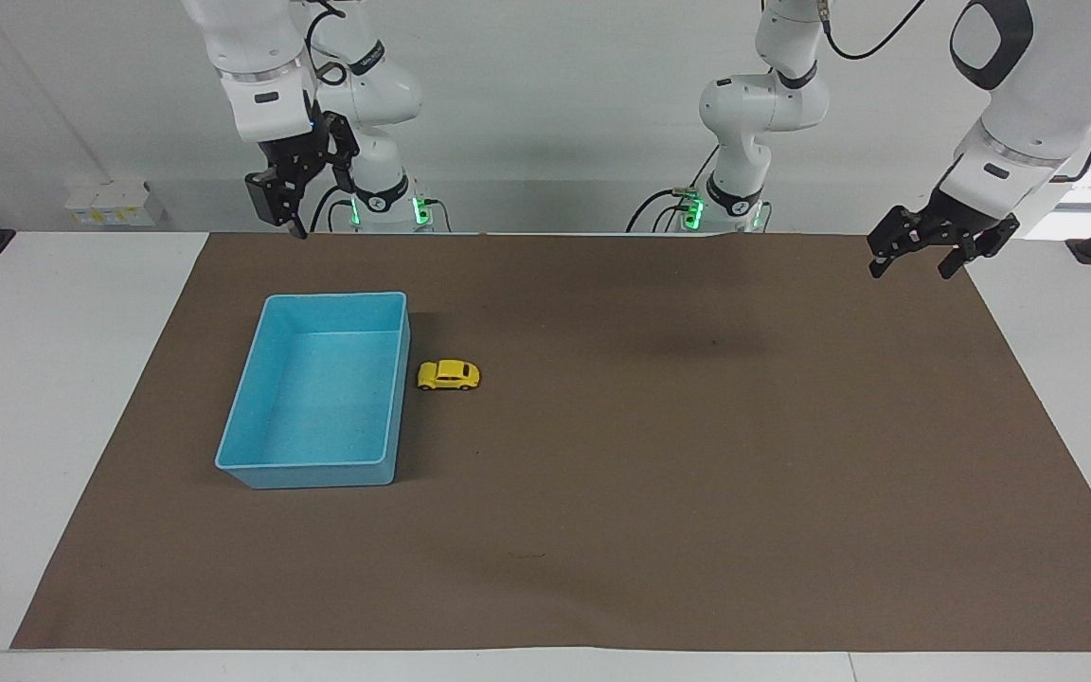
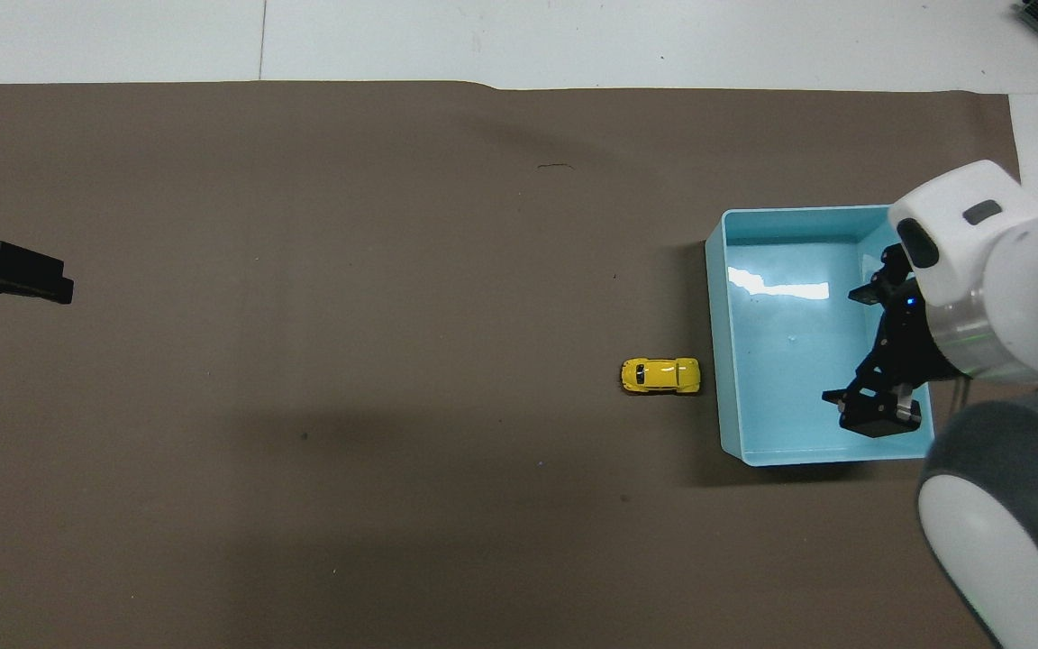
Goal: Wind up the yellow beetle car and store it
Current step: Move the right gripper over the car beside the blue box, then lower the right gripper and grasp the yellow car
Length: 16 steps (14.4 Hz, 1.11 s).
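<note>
The yellow beetle car [image 1: 449,375] [image 2: 660,375] stands on its wheels on the brown mat, close beside the long wall of the light blue bin [image 1: 318,407] [image 2: 798,361], which has nothing in it. My right gripper [image 1: 288,223] [image 2: 866,351] hangs open high in the air near its arm's base; from above it overlaps the bin's corner but touches nothing. At the left arm's end of the table, my left gripper [image 1: 910,270] [image 2: 32,275] is raised over the mat's edge, open, holding nothing. Both grippers are well away from the car.
A brown mat [image 1: 697,474] covers most of the white table. The bin sits toward the right arm's end of it. Cables and both arm bases stand along the table edge nearest the robots.
</note>
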Motion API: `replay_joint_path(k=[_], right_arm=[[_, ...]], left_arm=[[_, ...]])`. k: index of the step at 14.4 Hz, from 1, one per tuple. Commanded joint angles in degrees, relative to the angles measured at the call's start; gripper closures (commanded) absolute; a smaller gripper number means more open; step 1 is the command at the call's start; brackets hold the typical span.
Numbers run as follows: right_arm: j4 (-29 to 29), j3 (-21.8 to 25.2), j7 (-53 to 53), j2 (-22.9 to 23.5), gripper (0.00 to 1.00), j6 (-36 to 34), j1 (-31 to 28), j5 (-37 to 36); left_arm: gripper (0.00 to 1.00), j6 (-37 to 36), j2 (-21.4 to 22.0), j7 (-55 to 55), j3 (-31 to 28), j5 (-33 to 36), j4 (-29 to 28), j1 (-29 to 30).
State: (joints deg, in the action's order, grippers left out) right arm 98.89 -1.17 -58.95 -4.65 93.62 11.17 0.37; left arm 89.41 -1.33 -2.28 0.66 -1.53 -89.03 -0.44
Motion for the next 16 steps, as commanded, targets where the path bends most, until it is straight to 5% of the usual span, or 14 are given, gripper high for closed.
replay_joint_path(k=[1,16], right_arm=[[3.3,-0.1,-2.1,1.7,0.00,4.5,2.6,0.9],[20.8,-0.1,-7.1,7.5,0.00,29.4,7.5,0.7]], left_arm=[[0.00,-0.7,1.0,0.6,0.3,0.7,-0.7,0.4],[0.00,-0.7,1.0,0.6,0.4,0.7,-0.7,0.4]])
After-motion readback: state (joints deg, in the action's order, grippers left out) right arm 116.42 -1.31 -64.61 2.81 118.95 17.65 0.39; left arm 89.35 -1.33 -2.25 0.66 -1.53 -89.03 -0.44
